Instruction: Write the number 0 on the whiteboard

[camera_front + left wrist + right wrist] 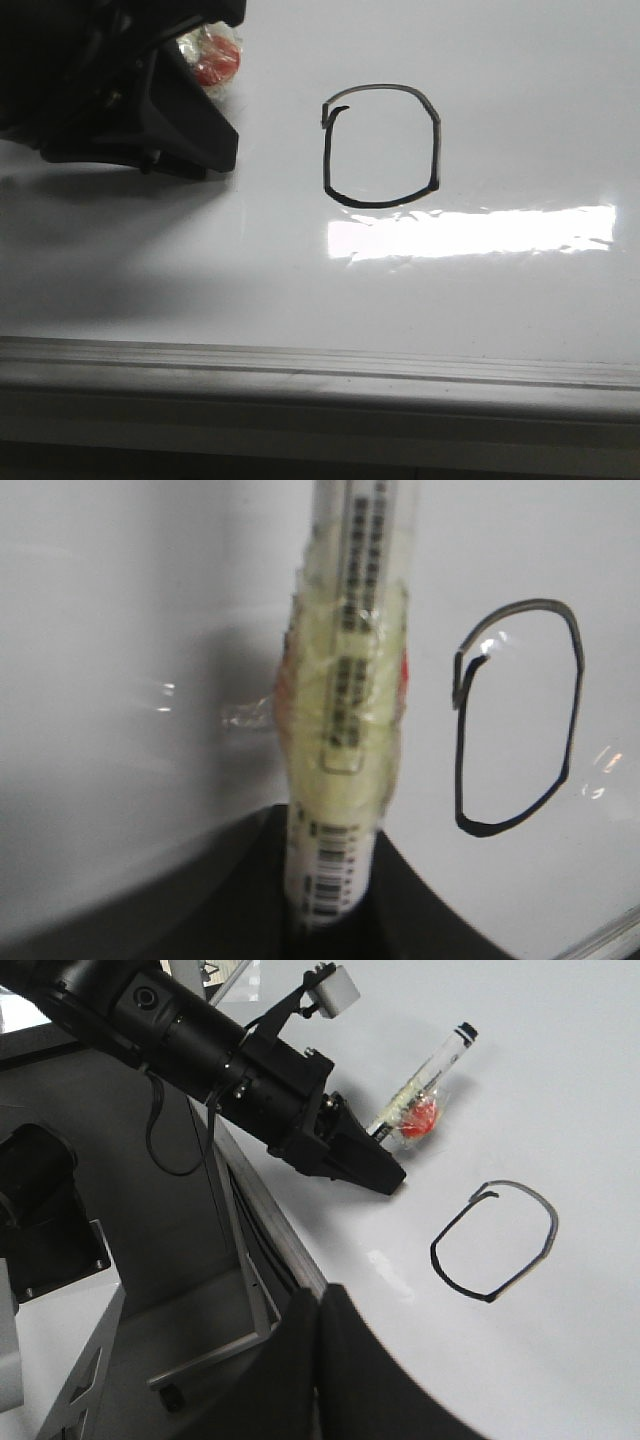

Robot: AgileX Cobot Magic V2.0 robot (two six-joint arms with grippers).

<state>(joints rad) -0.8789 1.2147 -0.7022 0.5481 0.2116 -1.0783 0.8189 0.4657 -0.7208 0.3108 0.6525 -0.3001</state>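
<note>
In the front view the number 0 [381,146] stands finished on the whiteboard [520,110], a closed squarish loop with a small hook at its upper-left corner, just above a bright strip of glare, and the grey frame [320,365] runs along the near edge. The left claw [185,135] sits to the left of the figure and apart from it, with a red-wrapped bit of the marker [213,58] peeking out behind it. Going by the closed outline, the writing step looks done, and the next move probably calls for lifting the pen clear without smearing the ink. The left wrist view shows what the front one cannot: the marker runs straight out from between the fingers, wrapped in yellowish tape [345,710], and the claw is closed on its barcoded end, with the loop off to one side. Whether the tip touches the board I cannot tell from here. The right wrist view gives the wider scene, with the left arm [190,1045] reaching over the board's edge and the marker's black back end pointing away from the loop. The right claw [320,1360] shows only as dark fingers pressed together, holding nothing.
</note>
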